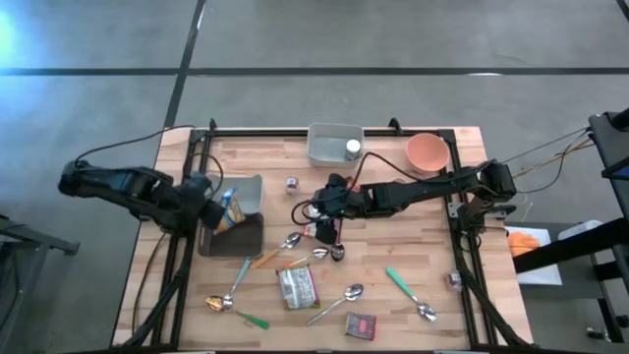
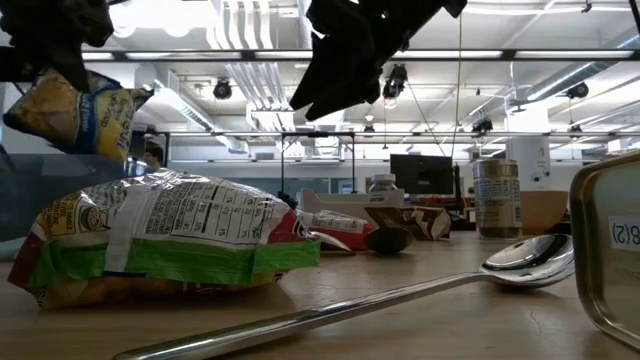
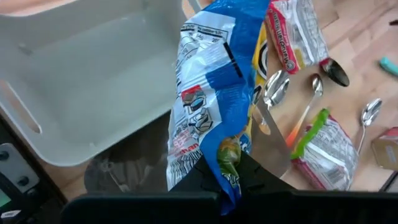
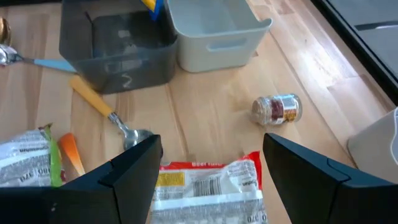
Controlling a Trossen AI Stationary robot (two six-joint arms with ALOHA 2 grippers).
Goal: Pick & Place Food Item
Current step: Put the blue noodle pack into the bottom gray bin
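Currently: snack bags 3 | bins 3 | bowl 1

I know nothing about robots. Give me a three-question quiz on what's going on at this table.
1. True or false: the left gripper is empty.
2. What lies just ahead of the open right gripper? A) an orange bowl B) a red-edged food packet C) a green spoon
3. Fill in: the blue and yellow snack bag hangs beside the light grey ____.

Key
1. False: it is shut on the snack bag.
2. B, the red-edged food packet on the table.
3. bin.
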